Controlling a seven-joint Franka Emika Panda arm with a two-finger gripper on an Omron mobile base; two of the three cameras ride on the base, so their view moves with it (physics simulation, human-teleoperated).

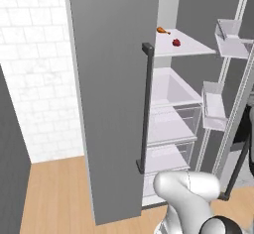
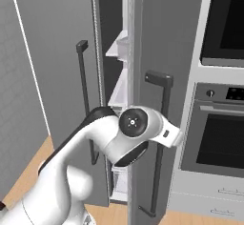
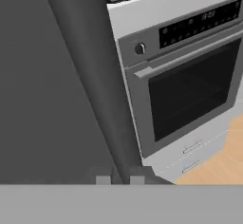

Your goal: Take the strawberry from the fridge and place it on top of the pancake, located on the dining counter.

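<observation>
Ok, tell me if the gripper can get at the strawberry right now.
Probably not. The gripper is shut on the fridge door handle, low beside the oven; the strawberry sits on an upper shelf.

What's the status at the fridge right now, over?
Gripper shut on the fridge door handle. Strawberry on the upper shelf, beside the drumstick. Door open, path to shelf clear.

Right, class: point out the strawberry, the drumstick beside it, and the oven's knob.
strawberry (image 1: 176, 42), left base view, middle of the berry on the fridge shelf.
drumstick (image 1: 161, 30), left base view, its orange meaty end.
oven knob (image 3: 139, 49), hand view, its round face.
</observation>
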